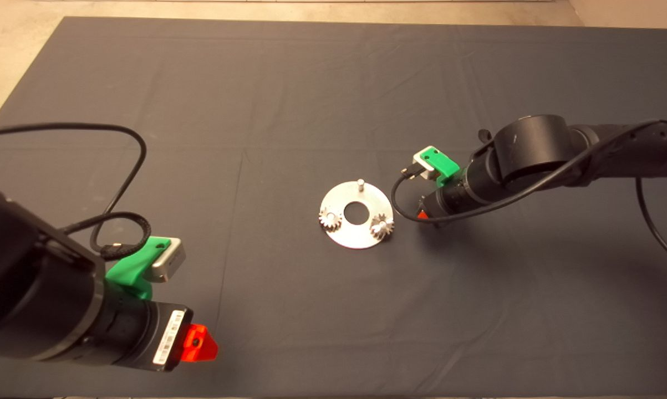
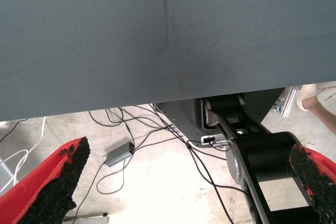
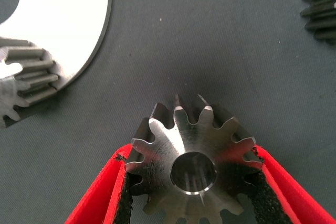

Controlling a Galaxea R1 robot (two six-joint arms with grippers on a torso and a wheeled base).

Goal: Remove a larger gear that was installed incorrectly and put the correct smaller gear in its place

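Note:
The larger gear (image 3: 191, 163) sits steel-grey between the red fingers of my right gripper (image 3: 190, 153), whose black pads press on its teeth from both sides, low over the mat. This gripper (image 1: 422, 215) is just right of the round metal plate (image 1: 344, 237), and in the head view the arm hides the gear. The smaller gear (image 3: 321, 9), dark and dull, lies on the mat a little beyond the larger one. An empty pin (image 1: 360, 184) stands at the plate's far edge. My left gripper (image 1: 199, 343) waits open at the lower left.
Two small silvery gears (image 1: 330, 219) (image 1: 382, 226) sit on the plate (image 3: 63, 14) around its centre hole; one of them (image 3: 26, 77) shows in the right wrist view. The left wrist view shows the mat's edge (image 2: 157, 100), floor cables and a person's shoe (image 2: 310, 98).

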